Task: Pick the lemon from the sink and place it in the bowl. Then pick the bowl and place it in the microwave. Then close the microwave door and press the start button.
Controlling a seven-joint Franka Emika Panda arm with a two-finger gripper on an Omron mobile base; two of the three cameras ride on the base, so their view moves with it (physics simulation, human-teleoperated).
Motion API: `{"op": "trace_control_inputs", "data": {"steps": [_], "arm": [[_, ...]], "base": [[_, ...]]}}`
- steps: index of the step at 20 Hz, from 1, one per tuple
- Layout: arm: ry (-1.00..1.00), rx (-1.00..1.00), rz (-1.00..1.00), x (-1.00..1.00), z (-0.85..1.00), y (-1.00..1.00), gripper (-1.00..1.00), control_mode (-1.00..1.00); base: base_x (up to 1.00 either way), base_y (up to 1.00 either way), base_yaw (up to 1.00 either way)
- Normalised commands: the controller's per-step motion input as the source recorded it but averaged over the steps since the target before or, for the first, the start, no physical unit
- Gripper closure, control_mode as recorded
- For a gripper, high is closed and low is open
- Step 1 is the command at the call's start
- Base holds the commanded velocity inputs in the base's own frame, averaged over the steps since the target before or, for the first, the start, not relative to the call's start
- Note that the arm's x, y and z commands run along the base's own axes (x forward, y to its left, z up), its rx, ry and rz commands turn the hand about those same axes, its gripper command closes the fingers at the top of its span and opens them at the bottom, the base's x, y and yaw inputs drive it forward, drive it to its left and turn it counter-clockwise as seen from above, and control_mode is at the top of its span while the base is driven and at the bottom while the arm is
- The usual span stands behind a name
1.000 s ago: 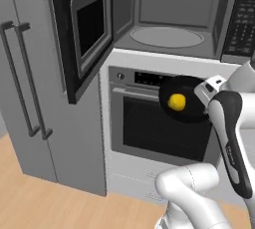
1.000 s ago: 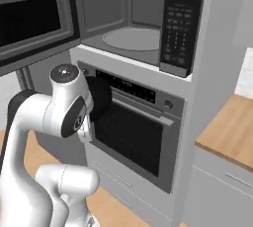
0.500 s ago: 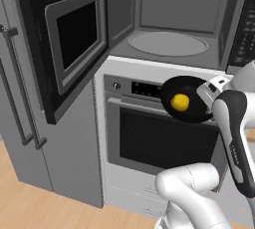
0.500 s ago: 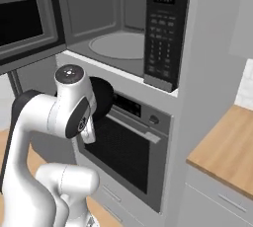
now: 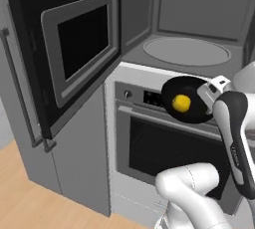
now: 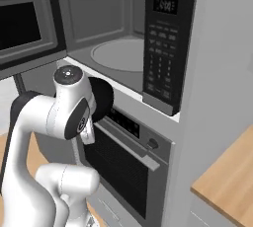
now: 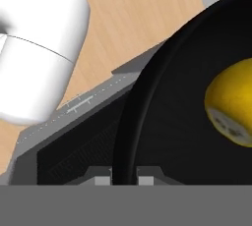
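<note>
The black bowl (image 5: 191,111) hangs in front of the oven, just below the open microwave (image 5: 199,19), with the yellow lemon (image 5: 181,103) lying inside it. My gripper (image 5: 206,92) is shut on the bowl's right rim. In the hand view the bowl's rim (image 7: 140,102) runs between the fingertips of the gripper (image 7: 123,178), and the lemon (image 7: 231,102) sits at the right. The microwave door (image 5: 74,49) stands swung wide open to the left. Behind my arm the bowl's edge (image 6: 105,100) peeks out. The round turntable (image 5: 187,51) is bare.
The oven (image 5: 149,148) with its control knobs fills the cabinet under the microwave. The black control strip (image 6: 165,48) lines the microwave's right side. A tall grey fridge door with a bar handle (image 5: 17,98) stands left. A wooden counter (image 6: 227,181) lies far right.
The whole scene has shifted and grown as the base drove closer to the microwave. The bowl with the lemon stays held in the gripper.
</note>
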Motion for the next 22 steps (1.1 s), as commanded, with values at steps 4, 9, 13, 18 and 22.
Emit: {"op": "trace_control_inputs", "data": {"steps": [4, 9, 13, 18, 22], "arm": [[0.0, 0.0, 0.0, 0.0, 0.0, 0.0, 1.0, 1.0], [-0.03, -0.01, 0.02, -0.05, 0.04, 0.02, 1.0, -1.0], [-0.03, 0.0, -0.02, -0.05, 0.33, 0.07, 1.0, -1.0], [-0.06, 0.0, -0.25, 0.0, 0.6, 0.11, 1.0, -1.0], [-0.06, 0.0, -0.36, 0.01, 0.72, 0.03, 1.0, -1.0]], "base": [[0.0, 0.17, 0.23], [-0.09, 0.2, 0.14], [0.0, 0.0, 0.0], [0.0, 0.0, 0.0], [0.0, 0.0, 0.0]]}}
